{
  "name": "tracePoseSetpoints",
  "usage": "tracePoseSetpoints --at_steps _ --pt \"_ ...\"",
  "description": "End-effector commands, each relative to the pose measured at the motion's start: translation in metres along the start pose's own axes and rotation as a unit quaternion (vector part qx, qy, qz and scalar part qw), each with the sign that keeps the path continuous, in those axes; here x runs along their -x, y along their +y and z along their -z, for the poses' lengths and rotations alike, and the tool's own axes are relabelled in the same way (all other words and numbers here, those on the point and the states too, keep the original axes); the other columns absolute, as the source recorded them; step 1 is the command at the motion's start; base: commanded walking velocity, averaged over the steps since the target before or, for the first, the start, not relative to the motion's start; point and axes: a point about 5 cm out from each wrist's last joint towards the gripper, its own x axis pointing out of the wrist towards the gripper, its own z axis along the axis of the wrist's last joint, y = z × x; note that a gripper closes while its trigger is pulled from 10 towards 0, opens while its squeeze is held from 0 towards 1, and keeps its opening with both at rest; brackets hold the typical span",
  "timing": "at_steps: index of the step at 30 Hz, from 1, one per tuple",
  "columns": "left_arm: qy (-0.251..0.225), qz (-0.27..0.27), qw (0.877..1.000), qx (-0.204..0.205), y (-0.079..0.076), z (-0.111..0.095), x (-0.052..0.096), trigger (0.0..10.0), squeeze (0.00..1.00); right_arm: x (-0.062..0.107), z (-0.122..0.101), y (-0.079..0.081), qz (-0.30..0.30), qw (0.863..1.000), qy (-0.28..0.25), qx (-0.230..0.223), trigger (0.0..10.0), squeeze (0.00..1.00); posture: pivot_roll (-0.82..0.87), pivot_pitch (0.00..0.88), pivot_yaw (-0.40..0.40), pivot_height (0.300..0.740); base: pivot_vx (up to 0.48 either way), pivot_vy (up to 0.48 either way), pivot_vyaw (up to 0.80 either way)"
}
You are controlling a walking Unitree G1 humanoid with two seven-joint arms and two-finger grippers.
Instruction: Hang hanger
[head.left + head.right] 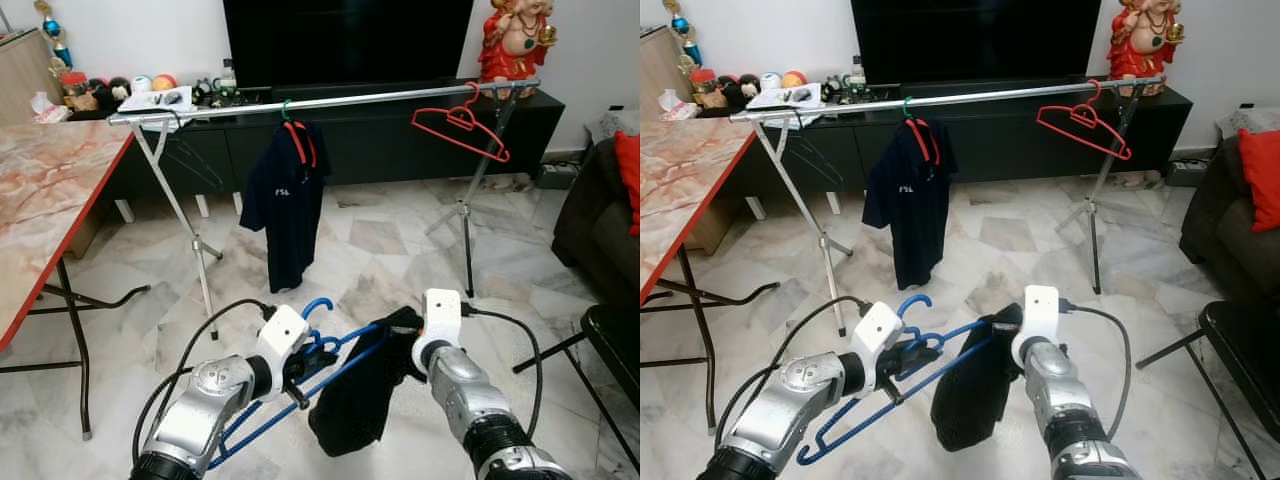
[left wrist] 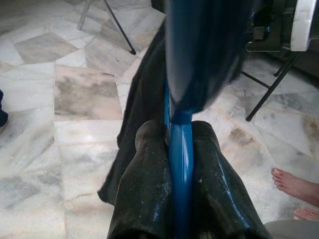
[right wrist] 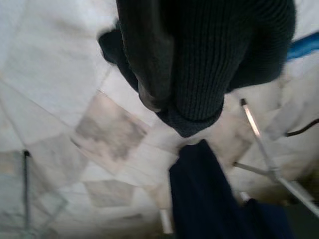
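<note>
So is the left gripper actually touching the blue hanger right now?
Touching. In the left wrist view the blue hanger runs between the two black fingers of the left gripper, pressed against both with no gap.

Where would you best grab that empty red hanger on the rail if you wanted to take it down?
Probably by the neck just under its hook, coming from the front. The red hanger hangs tilted near the right end of the rail; its thin arms spread wide, so the neck is the steadiest point, and lifting there frees the hook.
</note>
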Motion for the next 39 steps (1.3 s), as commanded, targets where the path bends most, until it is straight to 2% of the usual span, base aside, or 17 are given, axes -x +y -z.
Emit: tracePoseSetpoints --at_steps 1,7,10,16,17,18,20,21,22,24,25,26,27,30,33,37,39 --pt "-0.016 0.015 1.0 0.004 -0.001 -0.007 0.0 10.0 0.0 -0.001 -0.009 0.01 -0.031 0.999 -0.015 0.024 10.0 0.0 0.1 0.03 0.032 0.74 0.0 0.0 0.0" --pt "-0.027 0.044 0.998 0.023 -0.006 -0.009 0.003 10.0 0.0 0.001 -0.018 0.014 -0.067 0.995 -0.033 0.066 10.0 0.0 0.1 0.033 0.032 0.74 0.0 0.0 0.0" --pt "-0.021 0.052 0.998 0.019 -0.007 -0.007 0.004 10.0 0.0 0.004 -0.026 0.013 -0.082 0.989 -0.049 0.109 10.0 0.0 0.1 0.033 0.032 0.74 0.0 0.0 0.0" --pt "-0.016 0.044 0.999 0.018 -0.006 -0.006 0.002 10.0 0.0 0.009 -0.041 0.018 -0.108 0.987 -0.069 0.097 10.0 0.0 0.1 0.035 0.031 0.74 0.0 0.0 0.0" --pt "-0.016 0.046 0.999 0.02 -0.007 -0.006 0.002 10.0 0.0 0.014 -0.045 0.027 -0.147 0.982 -0.081 0.09 10.0 0.0 0.09 0.036 0.032 0.74 0.0 0.0 0.0" --pt "-0.017 0.049 0.998 0.021 -0.008 -0.006 0.001 10.0 0.0 0.022 -0.047 0.041 -0.208 0.968 -0.101 0.097 10.0 0.0 0.09 0.038 0.033 0.74 0.0 0.0 0.0" --pt "-0.017 0.049 0.998 0.021 -0.008 -0.006 0.001 10.0 0.0 0.025 -0.048 0.044 -0.221 0.964 -0.106 0.1 10.0 0.0 0.09 0.038 0.033 0.74 0.0 0.0 0.0" --pt "-0.017 0.052 0.998 0.022 -0.009 -0.006 0.001 10.0 0.0 0.034 -0.047 0.051 -0.257 0.952 -0.116 0.119 10.0 0.0 0.09 0.038 0.033 0.74 0.0 0.0 0.0" --pt "-0.017 0.052 0.998 0.022 -0.009 -0.006 0.0 10.0 0.0 0.036 -0.044 0.051 -0.263 0.948 -0.115 0.138 10.0 0.0 0.09 0.038 0.033 0.74 0.0 0.0 0.0" --pt "-0.016 0.051 0.998 0.022 -0.008 -0.006 0.0 10.0 0.0 0.037 -0.038 0.048 -0.251 0.946 -0.103 0.177 10.0 0.0 0.08 0.038 0.032 0.74 0.0 0.0 0.0" --pt "-0.014 0.047 0.999 0.02 -0.008 -0.005 0.0 10.0 0.0 0.034 -0.035 0.042 -0.23 0.952 -0.095 0.181 10.0 0.0 0.09 0.037 0.032 0.74 0.0 0.0 0.0" --pt "-0.014 0.047 0.999 0.02 -0.008 -0.005 0.0 10.0 0.0 0.034 -0.035 0.042 -0.23 0.952 -0.095 0.181 10.0 0.0 0.09 0.037 0.032 0.74 0.0 0.0 0.0" --pt "-0.01 0.04 0.999 0.016 -0.006 -0.004 0.0 10.0 0.0 0.027 -0.032 0.029 -0.174 0.971 -0.075 0.149 10.0 0.0 0.09 0.038 0.03 0.74 0.0 0.0 0.0" --pt "-0.008 0.034 0.999 0.014 -0.005 -0.003 0.0 10.0 0.0 0.021 -0.025 0.005 -0.084 0.988 -0.048 0.117 10.0 0.0 0.09 0.038 0.03 0.74 0.0 0.0 0.0" --pt "-0.009 0.035 0.999 0.016 -0.005 -0.004 0.0 10.0 0.0 0.018 -0.017 -0.009 -0.041 0.994 -0.026 0.099 10.0 0.0 0.09 0.036 0.028 0.74 0.0 0.0 0.0" --pt "-0.01 0.033 0.999 0.015 -0.005 -0.004 0.0 10.0 0.0 0.021 -0.009 -0.019 -0.007 0.987 -0.013 0.16 10.0 0.0 0.09 0.034 0.029 0.74 0.0 0.0 0.0" --pt "-0.01 0.029 0.999 0.014 -0.003 -0.004 0.0 10.0 0.0 0.023 -0.012 -0.019 0.003 0.99 -0.021 0.137 10.0 0.0 0.09 0.033 0.028 0.74 0.0 0.0 0.0"
